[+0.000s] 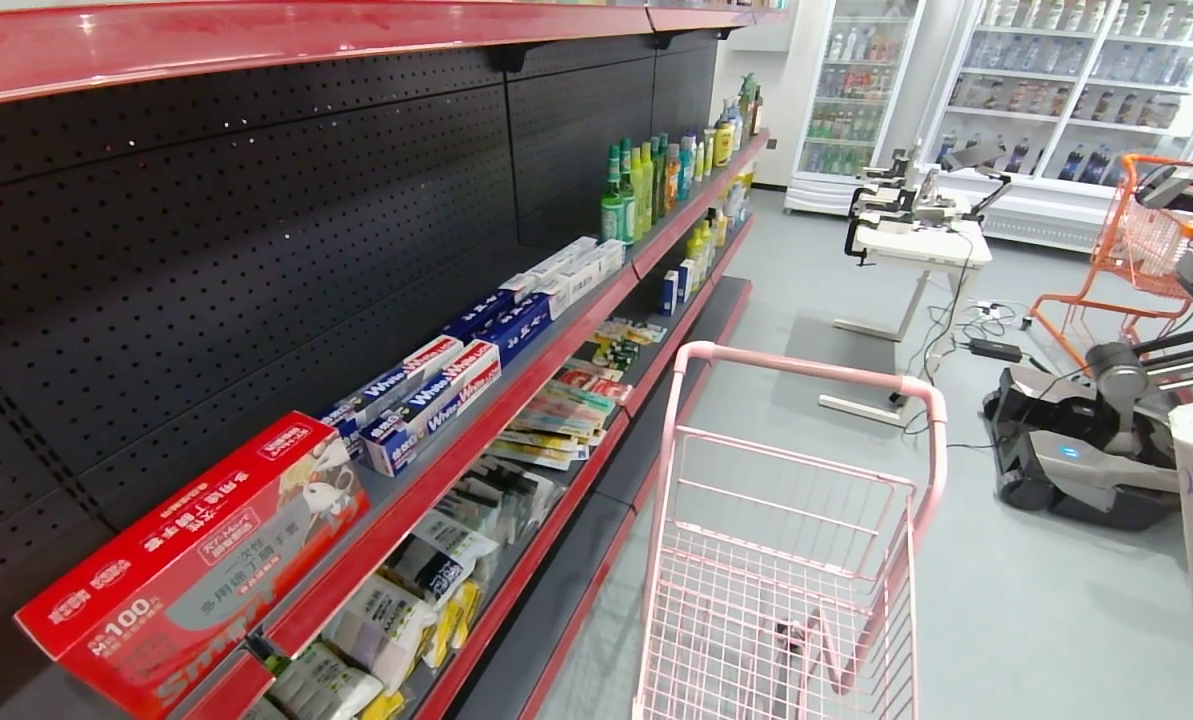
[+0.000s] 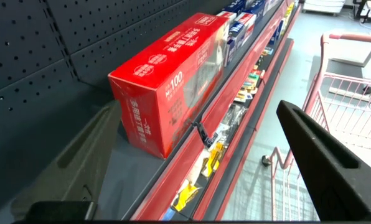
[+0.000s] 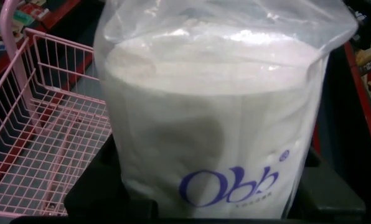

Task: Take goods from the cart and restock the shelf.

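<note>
Lower left of the head view: the box (image 1: 196,565) was red with white lettering and a grey panel. The shelf edge (image 1: 516,395) was red. The back panel (image 1: 256,230) was black, marked with a regular grid of small holes. Centre left: the near cartons (image 1: 426,400) were white, blue and red, and the far cartons (image 1: 506,325) dark blue. Upper centre: the bottles (image 1: 636,190) were green and yellow. Lower centre: the wire cart (image 1: 786,560) was pink. The wrapped pack (image 3: 216,124) was white under clear film, with blue lettering. The floor (image 1: 1036,600) was grey.
</note>
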